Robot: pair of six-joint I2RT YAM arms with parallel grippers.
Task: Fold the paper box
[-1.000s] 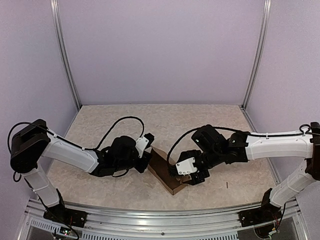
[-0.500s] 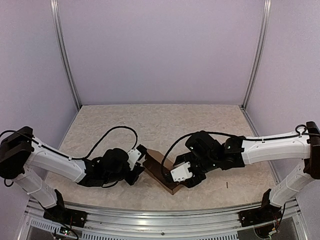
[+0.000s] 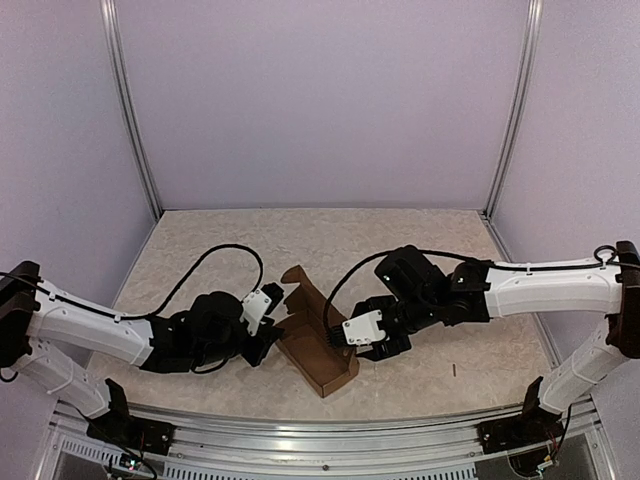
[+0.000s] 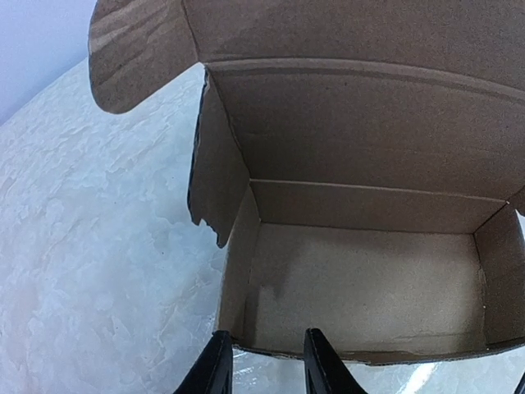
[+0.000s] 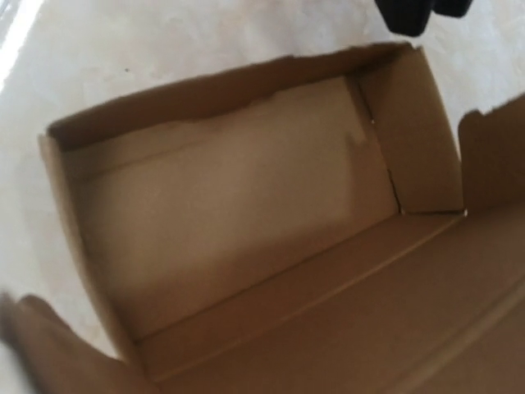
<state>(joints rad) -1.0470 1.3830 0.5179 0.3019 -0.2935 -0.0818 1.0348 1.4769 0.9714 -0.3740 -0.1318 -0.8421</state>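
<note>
The paper box (image 3: 318, 358) stands as an open brown tray on the table between my arms, its lid panel (image 3: 300, 285) raised at the far side. My left gripper (image 3: 272, 335) sits at the box's left end. In the left wrist view its fingers (image 4: 217, 369) are apart, the left gripper (image 4: 264, 369) at the rim of the box's near wall (image 4: 369, 279). My right gripper (image 3: 340, 338) is at the box's right side by the lid. The right wrist view shows only the box's inside (image 5: 230, 205), with its own fingers hidden. The left fingertips (image 5: 406, 15) show at the top.
The marbled table (image 3: 400, 250) is ringed by purple walls, with metal posts (image 3: 130, 110) at the back corners and an aluminium rail (image 3: 320, 420) along the front. A small dark speck (image 3: 454, 370) lies to the right of the box.
The box has gone from a low, flatter shape to an open tray with its lid raised. My left gripper has drawn back left and nearer. My right gripper has shifted slightly left and up.
</note>
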